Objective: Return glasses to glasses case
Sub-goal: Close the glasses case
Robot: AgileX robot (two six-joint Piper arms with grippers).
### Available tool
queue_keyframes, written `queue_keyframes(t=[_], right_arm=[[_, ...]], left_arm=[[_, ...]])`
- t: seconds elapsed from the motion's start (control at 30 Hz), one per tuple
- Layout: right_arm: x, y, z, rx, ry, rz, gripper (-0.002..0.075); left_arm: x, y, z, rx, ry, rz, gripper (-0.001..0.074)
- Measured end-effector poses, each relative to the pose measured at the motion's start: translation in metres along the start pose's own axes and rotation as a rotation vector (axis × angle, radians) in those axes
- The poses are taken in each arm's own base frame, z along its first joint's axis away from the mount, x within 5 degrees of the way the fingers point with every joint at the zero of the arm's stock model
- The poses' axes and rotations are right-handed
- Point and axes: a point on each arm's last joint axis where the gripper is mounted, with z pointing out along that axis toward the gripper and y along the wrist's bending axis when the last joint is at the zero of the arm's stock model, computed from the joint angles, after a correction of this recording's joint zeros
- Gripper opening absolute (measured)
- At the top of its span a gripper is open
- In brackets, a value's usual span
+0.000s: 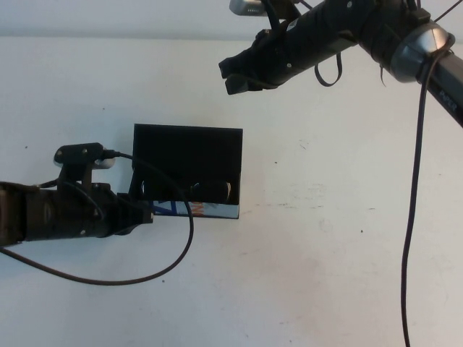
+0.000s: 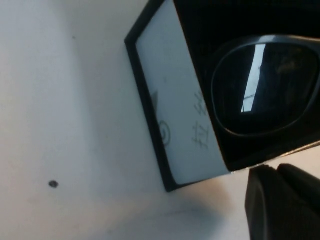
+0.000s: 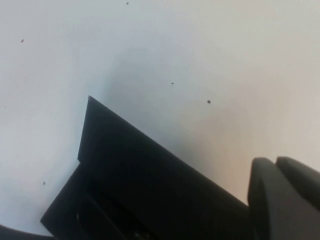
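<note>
The glasses case [image 1: 217, 210] lies open left of the table's middle, with its black lid [image 1: 187, 150] raised at the back. The glasses [image 1: 189, 191] lie inside it. In the left wrist view one lens of the glasses [image 2: 265, 85] shows in the black box, behind the case's white printed front side [image 2: 175, 100]. My left gripper [image 1: 145, 215] is shut and empty, right beside the case's front left corner; its tips [image 2: 276, 169] are close to the box edge. My right gripper [image 1: 230, 76] is shut and empty, raised above and behind the case; its tips [image 3: 274, 161] hang behind the lid [image 3: 150, 175].
The white table [image 1: 325, 238] has a few small dark specks. A black cable [image 1: 170, 260] loops from the left arm over the table in front of the case. Another cable [image 1: 414, 188] hangs down from the right arm at the right.
</note>
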Motion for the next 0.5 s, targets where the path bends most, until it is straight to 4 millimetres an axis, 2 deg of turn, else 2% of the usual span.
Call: queue_keyframes(t=[0.27, 0.5], right_arm=[[-0.003, 0.000, 0.002, -0.014, -0.034, 0.002, -0.0008], [0.002, -0.009, 0.025, -0.038, -0.039, 0.022, -0.0008]], left_arm=[[0.004, 0.003, 0.006, 0.004, 0.021, -0.010, -0.0004], [0.004, 0.002, 0.006, 0.010, 0.020, -0.009, -0.0004]])
